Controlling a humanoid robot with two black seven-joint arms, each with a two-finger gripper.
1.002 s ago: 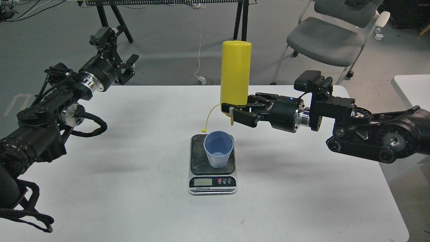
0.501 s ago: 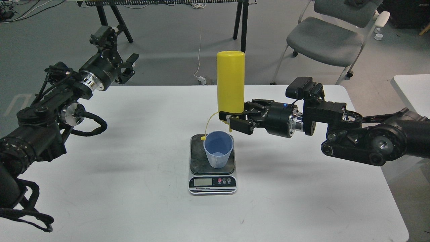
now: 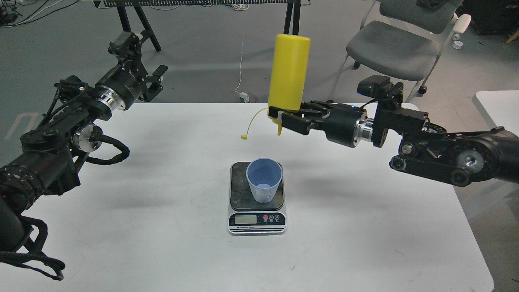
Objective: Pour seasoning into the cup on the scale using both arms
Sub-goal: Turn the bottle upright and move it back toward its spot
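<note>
Bottle (image 3: 288, 73) hangs upside down, slightly tilted, in the right gripper (image 3: 284, 118), whose jaws clamp its lower end and hide most of the nozzle; only the tip shows below. The cap strap (image 3: 252, 123) dangles left. The cup (image 3: 263, 179) stands on the scale (image 3: 257, 196), below and apart from the nozzle. The left gripper (image 3: 152, 83), off the table's (image 3: 365, 243) back-left edge, is dark; I cannot tell its jaw state. The display is unreadable.

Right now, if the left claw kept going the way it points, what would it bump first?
Probably nothing: the left claw points up and away past the table edge, toward bare floor. Depth is hard to judge.
</note>
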